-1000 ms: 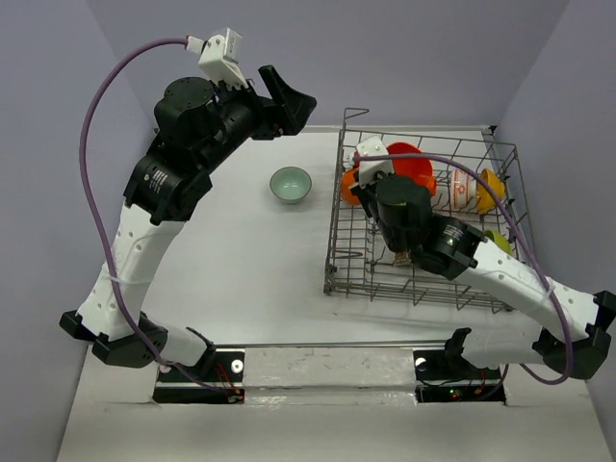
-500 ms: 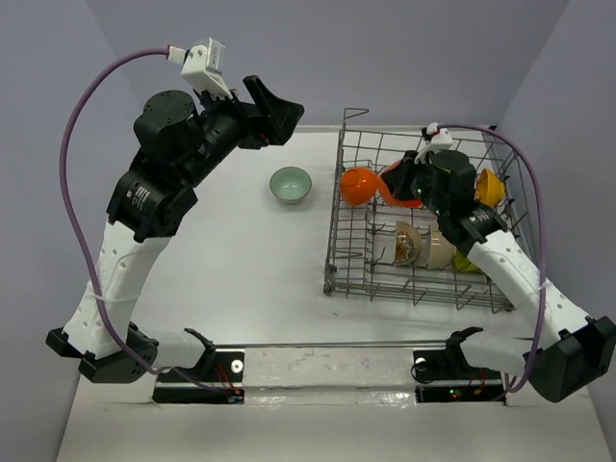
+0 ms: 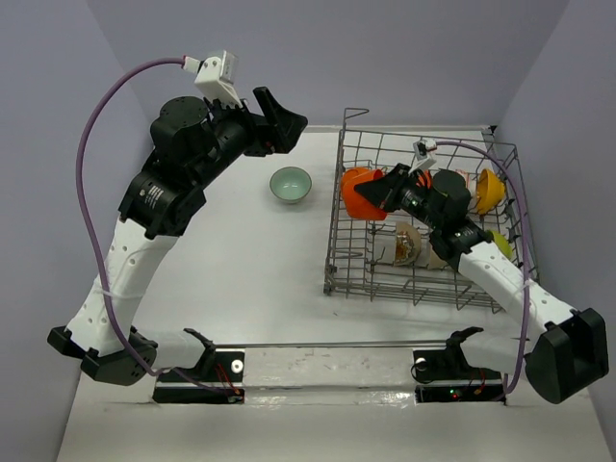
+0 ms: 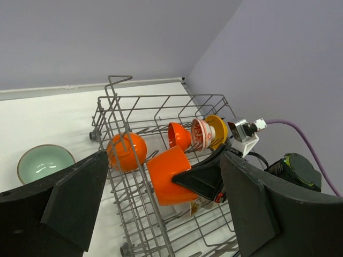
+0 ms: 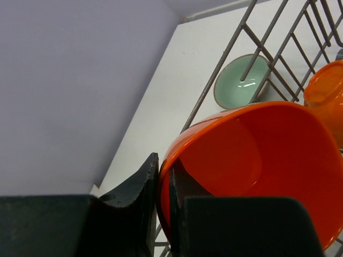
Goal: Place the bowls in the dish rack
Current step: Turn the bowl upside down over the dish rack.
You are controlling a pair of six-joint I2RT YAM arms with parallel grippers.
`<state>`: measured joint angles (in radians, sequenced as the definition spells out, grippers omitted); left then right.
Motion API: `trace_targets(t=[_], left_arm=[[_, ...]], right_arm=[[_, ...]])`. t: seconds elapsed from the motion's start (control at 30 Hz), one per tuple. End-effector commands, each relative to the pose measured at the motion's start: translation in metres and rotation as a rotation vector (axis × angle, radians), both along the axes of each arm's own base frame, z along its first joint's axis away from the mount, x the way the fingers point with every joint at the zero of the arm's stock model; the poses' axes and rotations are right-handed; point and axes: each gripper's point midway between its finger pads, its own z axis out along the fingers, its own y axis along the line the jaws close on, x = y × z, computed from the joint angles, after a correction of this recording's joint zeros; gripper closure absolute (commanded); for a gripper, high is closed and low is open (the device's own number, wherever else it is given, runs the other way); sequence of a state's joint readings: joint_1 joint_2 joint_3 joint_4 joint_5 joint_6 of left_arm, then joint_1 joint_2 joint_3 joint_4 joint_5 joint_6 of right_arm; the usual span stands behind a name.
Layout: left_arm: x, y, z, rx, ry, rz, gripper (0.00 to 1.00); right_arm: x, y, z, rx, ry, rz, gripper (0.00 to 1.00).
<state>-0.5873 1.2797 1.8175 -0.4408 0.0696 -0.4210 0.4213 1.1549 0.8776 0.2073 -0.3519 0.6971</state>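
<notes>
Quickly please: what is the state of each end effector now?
Left end effector: open, holding nothing.
Right end effector: closed on the rim of the red-orange bowl.

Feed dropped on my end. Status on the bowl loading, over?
Right jaws shut on red-orange bowl by its rim, over dish rack. Left jaws open, empty, raised. Teal bowl sits on table. Orange bowl close beside the held one.

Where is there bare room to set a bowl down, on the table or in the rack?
On the table, the wide patch between the teal bowl, the dish rack and the near edge is bare. Inside the rack, the near-left tines look free. The far rows are crowded with bowls, where the right claw holds a red-orange bowl.
</notes>
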Motion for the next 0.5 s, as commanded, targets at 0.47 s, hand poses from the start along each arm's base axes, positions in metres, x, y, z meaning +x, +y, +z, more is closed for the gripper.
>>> trace_targets(t=[0.47], left_arm=[[-0.011,0.003,0.023,-0.046,-0.080,-0.026,0.06]], right_arm=[[0.015,0.001,0.023,0.401,-0.001,0.022,0.99]])
